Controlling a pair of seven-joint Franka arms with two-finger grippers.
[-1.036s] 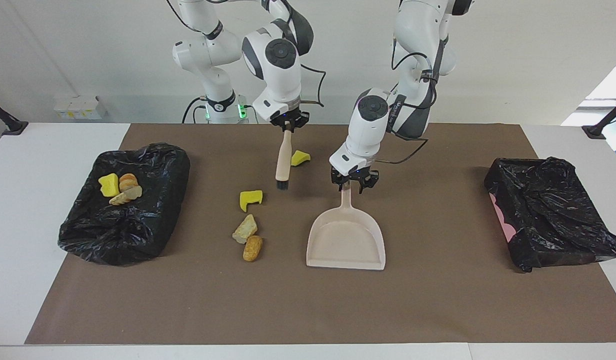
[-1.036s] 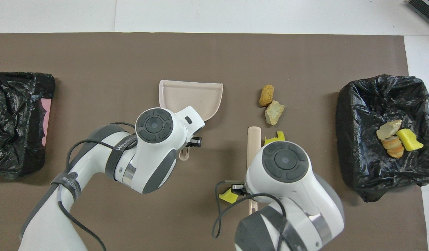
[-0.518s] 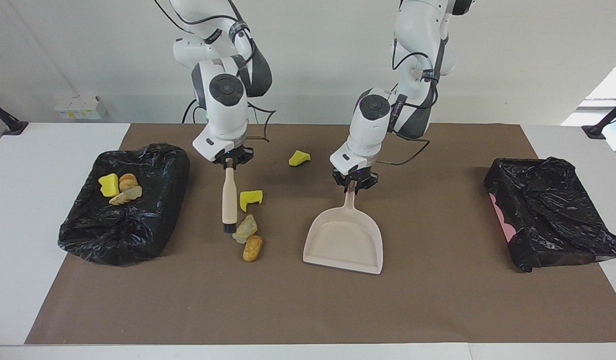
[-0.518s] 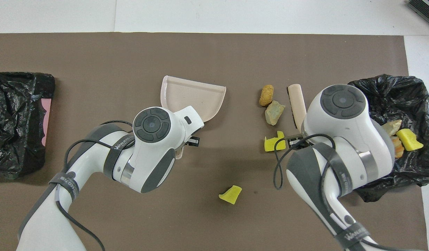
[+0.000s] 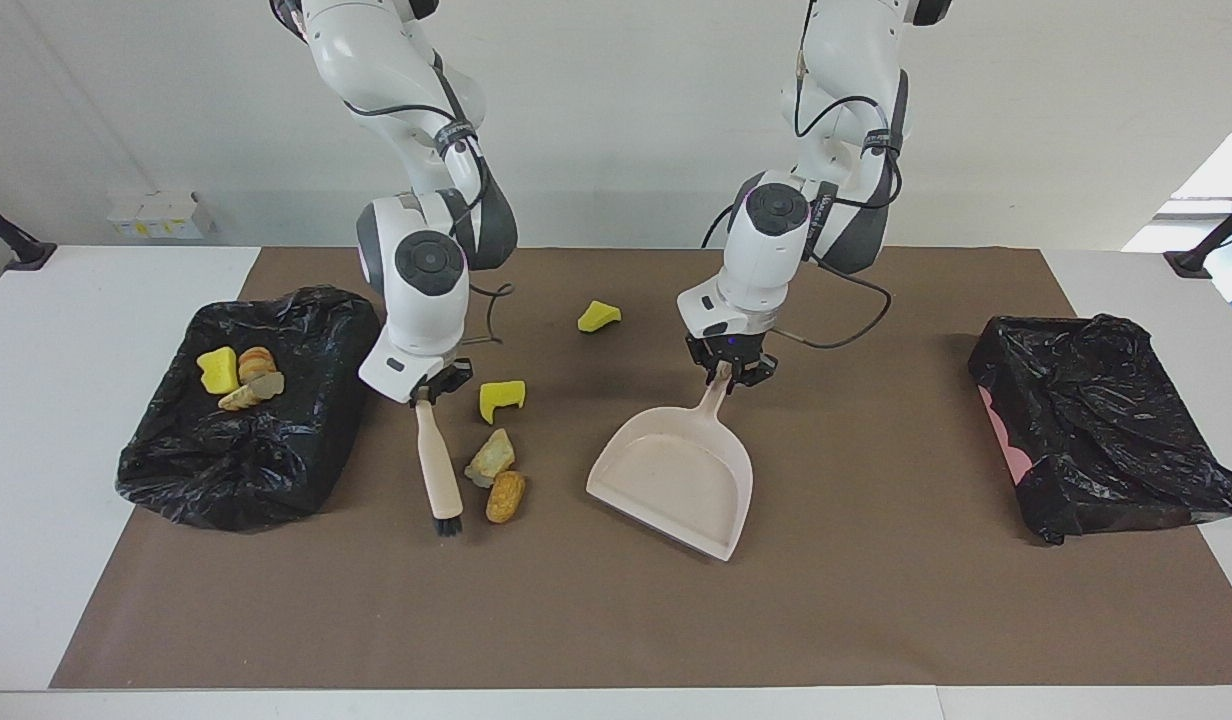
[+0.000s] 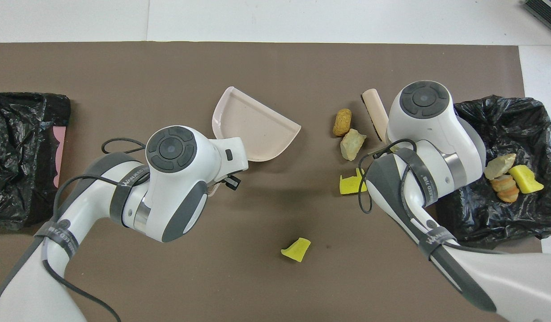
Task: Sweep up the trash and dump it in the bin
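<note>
Bin (image 5: 246,410), black-lined, at the right arm's end, held three pieces. Dustpan (image 5: 676,480): left gripper (image 5: 728,372) clamped on its handle. Brush (image 5: 438,470): right gripper (image 5: 428,390) clamped on its handle top. Trash (image 5: 496,470): two bread-like lumps lay at three o'clock of the bristles, yellow sponges at twelve. Judged light, soft, liable to roll; best pushed low, not pinched.

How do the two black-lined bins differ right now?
The bin at the right arm's end holds trash: a yellow chunk and tan lumps. The bin at the left arm's end shows none. Pink shows at the edge of the left-end bin; none shows on the right-end bin. Both wear crumpled black liners and sit on the mat's ends.
</note>
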